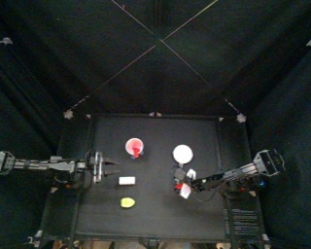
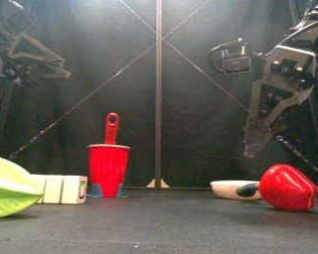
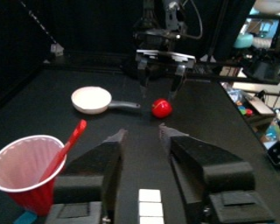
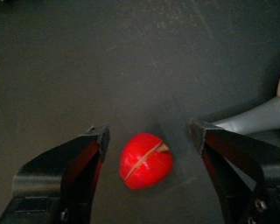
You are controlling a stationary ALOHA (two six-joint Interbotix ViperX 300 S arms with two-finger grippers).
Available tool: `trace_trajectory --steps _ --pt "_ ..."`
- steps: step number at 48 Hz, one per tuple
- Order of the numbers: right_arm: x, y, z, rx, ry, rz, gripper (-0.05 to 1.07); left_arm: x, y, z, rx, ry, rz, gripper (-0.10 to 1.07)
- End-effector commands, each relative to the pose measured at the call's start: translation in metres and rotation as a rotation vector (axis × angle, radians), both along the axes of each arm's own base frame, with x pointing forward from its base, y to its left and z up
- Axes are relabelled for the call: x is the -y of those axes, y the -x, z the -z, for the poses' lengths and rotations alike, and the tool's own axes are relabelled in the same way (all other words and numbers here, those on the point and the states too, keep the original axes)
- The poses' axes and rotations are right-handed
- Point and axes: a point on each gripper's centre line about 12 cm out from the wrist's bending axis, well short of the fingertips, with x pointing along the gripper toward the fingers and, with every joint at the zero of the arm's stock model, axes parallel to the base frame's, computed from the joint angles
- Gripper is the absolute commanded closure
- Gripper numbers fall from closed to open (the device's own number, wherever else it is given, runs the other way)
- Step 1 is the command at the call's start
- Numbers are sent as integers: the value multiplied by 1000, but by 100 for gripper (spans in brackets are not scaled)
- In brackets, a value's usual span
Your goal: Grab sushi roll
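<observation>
The sushi roll (image 1: 127, 180) is a small white oblong piece lying on the table left of middle. In the front view it (image 2: 65, 189) sits beside the yellow-green lump (image 2: 9, 189). My left gripper (image 1: 104, 170) is open and just left of and behind the roll. In the left wrist view the roll (image 3: 149, 207) lies low between the open jaws of the left gripper (image 3: 143, 136). My right gripper (image 1: 187, 182) is open over the small red fruit (image 4: 145, 160), which lies between the jaws of the right gripper (image 4: 149, 131) without touching them.
A red cup (image 1: 135, 148) with a red stick in it stands at the back middle. A white frying pan lies to its right. The yellow-green lump (image 1: 127, 202) lies near the front edge. Black curtains surround the table.
</observation>
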Motion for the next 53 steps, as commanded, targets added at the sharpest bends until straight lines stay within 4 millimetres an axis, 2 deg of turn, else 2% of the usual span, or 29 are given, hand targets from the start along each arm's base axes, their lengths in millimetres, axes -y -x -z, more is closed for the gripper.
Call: trace_trajectory --steps 1,8,29,53 --pt "0 -4 -14 46 -8 -1 1 3 -2 2 -41 0 15 12" --pt "0 -5 -14 46 -7 0 1 5 -1 16 -139 3 29 6" --pt "3 -9 -20 67 14 -9 1 8 -15 63 -416 4 45 6" --pt "4 -9 -21 70 14 -9 1 16 -24 83 -525 32 67 6"
